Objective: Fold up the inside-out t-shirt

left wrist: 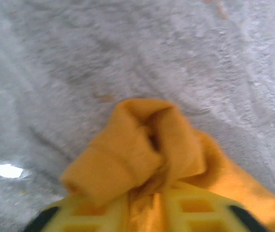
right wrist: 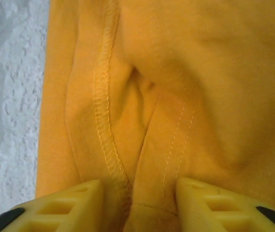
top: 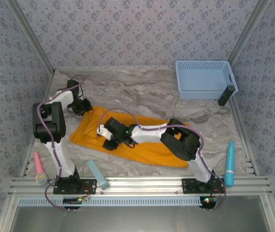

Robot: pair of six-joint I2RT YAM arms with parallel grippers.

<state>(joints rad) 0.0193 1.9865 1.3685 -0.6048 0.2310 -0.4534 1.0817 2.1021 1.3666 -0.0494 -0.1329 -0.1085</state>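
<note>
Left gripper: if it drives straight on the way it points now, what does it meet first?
The inside-out t-shirt: a bunched fold sits clamped in the left gripper. Past that fold, the line seems to reach the marbled table, though depth is unclear.

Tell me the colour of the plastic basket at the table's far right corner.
The basket is light blue; the top external view shows it best.
</note>
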